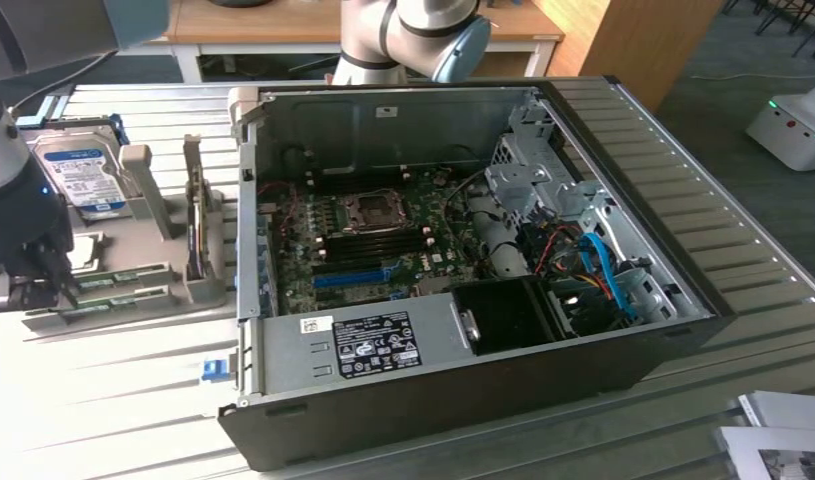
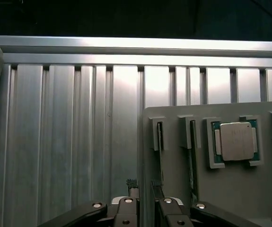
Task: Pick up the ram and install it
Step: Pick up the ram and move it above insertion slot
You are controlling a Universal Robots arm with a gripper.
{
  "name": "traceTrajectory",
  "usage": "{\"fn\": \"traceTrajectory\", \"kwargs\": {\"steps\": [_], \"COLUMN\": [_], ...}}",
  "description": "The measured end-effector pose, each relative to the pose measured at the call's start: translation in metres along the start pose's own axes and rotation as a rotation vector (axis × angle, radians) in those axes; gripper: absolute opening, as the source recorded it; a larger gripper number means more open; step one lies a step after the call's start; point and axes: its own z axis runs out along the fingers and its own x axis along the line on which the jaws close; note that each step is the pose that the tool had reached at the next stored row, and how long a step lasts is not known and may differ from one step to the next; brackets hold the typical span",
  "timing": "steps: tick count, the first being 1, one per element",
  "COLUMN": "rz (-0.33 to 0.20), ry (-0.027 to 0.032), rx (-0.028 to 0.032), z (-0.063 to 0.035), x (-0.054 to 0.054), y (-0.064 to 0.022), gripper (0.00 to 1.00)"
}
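The ram is seen standing on edge in the outermost slot of a grey holder, beside the holder's rim. A second stick is slotted next to it, and a square processor chip is seated beyond that. The ram's long axis runs straight away from the gripper, so the stick is met end-on, with its near end just beside one fingertip. The fingers are held a little apart and straddle the holder's rim, not the ram. Nothing is seen pinched between them. In the exterior view the holder lies right beside the open computer case, off to the exterior view's left.
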Motion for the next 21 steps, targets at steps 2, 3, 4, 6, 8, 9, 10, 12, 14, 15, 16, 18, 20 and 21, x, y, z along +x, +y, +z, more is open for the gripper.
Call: {"fn": "traceTrajectory", "kwargs": {"steps": [2,3,4,6,8,9,10,12,14,15,16,18,20,21], "rz": [-0.001,-0.001,-0.002,-0.003,-0.004,-0.004,-0.004,-0.004,-0.004,-0.004,-0.004,-0.004,-0.004,-0.004], "ry": [-0.0001,-0.0002,-0.0004,-0.0007,-0.0010,-0.0014,-0.0018,-0.0025,-0.0027,-0.0027,-0.0027,-0.0027,-0.0028,-0.0028], "rx": [0.0000,0.0001,0.0002,0.0001,0.0000,0.0000,0.0001,0.0001,0.0001,0.0001,0.0000,0.0000,0.0001,0.0001], "z": [0.0022,0.0035,0.0048,0.0070,0.0090,0.0098,0.0104,0.0112,0.0112,0.0112,0.0112,0.0113,0.0116,0.0117], "x": [0.001,0.001,0.002,0.003,0.004,0.004,0.004,0.005,0.005,0.005,0.005,0.004,0.004,0.004], "y": [-0.0002,-0.0003,-0.0004,-0.0006,-0.0007,-0.0008,-0.0009,-0.0010,-0.0010,-0.0010,-0.0009,-0.0010,-0.0014,-0.0015], "gripper": [0.24,0.24,0.24,0.24,0.24,0.24,0.24,0.24,0.24,0.24,0.24,0.24,0.24,0.24]}}
